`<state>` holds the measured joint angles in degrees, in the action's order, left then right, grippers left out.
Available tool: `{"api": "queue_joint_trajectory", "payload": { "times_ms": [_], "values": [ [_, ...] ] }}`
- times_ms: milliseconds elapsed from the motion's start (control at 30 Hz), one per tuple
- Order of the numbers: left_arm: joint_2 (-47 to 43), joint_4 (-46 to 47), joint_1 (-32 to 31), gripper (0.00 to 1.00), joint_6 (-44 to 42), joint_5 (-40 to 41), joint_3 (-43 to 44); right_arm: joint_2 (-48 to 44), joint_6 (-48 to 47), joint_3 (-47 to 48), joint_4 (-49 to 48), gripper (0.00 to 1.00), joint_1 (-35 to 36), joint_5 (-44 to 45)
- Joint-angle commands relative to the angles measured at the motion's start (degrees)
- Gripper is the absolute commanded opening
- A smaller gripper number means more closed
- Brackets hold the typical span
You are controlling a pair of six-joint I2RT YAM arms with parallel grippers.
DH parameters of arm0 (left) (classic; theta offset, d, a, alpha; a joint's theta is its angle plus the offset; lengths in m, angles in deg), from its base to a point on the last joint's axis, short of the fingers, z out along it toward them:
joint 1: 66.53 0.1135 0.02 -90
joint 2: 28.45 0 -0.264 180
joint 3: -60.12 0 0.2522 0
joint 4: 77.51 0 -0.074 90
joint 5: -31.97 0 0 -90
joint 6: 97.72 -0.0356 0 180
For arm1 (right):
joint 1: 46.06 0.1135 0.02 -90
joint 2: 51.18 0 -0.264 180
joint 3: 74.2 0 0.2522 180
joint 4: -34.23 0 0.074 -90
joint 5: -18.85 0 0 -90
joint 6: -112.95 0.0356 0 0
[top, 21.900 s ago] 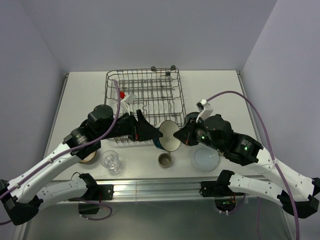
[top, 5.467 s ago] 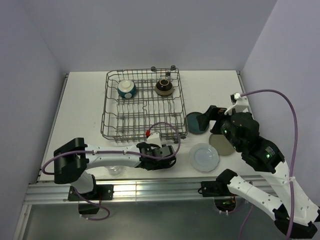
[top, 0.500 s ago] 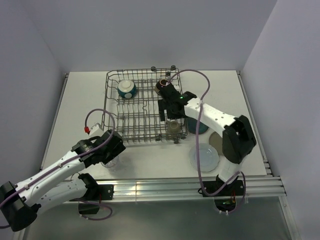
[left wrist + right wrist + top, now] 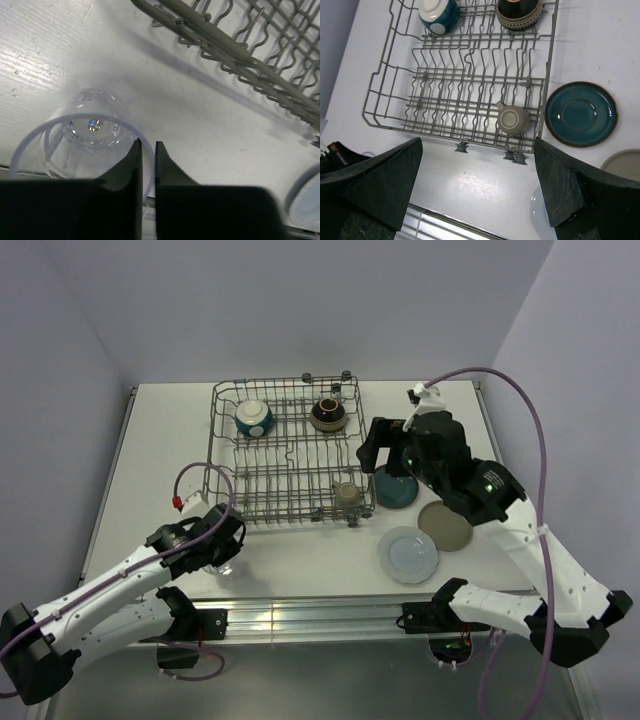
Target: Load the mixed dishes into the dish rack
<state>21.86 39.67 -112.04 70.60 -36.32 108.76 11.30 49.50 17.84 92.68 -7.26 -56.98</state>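
**Operator:** What sits where?

**Spotter:** White counter (image 4: 170,440). The dish rack (image 4: 211,445) is at its far middle. Three plates are not yet loaded, on your right. The teal plate (image 4: 581,114) lies just beside the rack's right wall. The beige plate (image 4: 446,527) and pale-blue plate (image 4: 408,554) lie nearer you. In the rack, the teal bowl (image 4: 254,418) and dark brown bowl (image 4: 327,414) are along the back. The olive-grey mug (image 4: 347,495) is at the front right corner. The clear glass (image 4: 87,132) stands upright on the counter off the rack's front left corner, near the counter's near edge.

**Operator:** Hands?

**Spotter:** Right hand (image 4: 477,185) is spread wide and empty, high over the rack's right side. Left hand (image 4: 146,150) is nearly pressed together, pinching the glass's wall at the rim. One finger (image 4: 132,170) looks to be inside, the other outside.

**Operator:** What worries you?

**Spotter:** That pinch. The wall is thin and slick, and you grip one side only. Lift fast and I judge the glass swings or slips. You must also clear the rack's front rim; carry low and the base catches wire. Then the tines (image 4: 470,95): set it down off-centre and it tips.
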Motion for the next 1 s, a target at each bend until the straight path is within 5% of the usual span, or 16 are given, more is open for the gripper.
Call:
{"api": "queue_joint_trajectory", "payload": {
  "times_ms": [0, 400, 533, 733, 967],
  "values": [
    [-3.0, 0.7, 0.1, 0.00, -0.8, -1.6, -0.9, -3.2, 1.1, -2.8, 2.3, 1.00, 0.4, -2.1],
    [-20.3, -4.7, -0.4, 0.00, -6.2, -11.5, 9.9, -10.4, 2.8, -11.8, -4.4, 1.00, 0.4, -18.4],
    [-26.7, 15.7, -0.4, 0.00, -10.4, -21.3, 8.1, -11.6, 4.6, -15.2, -10.5, 1.00, 0.4, -29.9],
    [-29.8, 39.9, -0.4, 0.00, -5.9, -32.6, -2.3, -13.3, 10.0, -22.9, -23.8, 1.00, 0.3, -47.7],
    [-26.6, 62.0, -0.5, 0.00, -2.5, -38.7, -6.8, -14.2, 15.8, -28.2, -35.6, 1.00, 0.3, -55.8]
  ]
}}
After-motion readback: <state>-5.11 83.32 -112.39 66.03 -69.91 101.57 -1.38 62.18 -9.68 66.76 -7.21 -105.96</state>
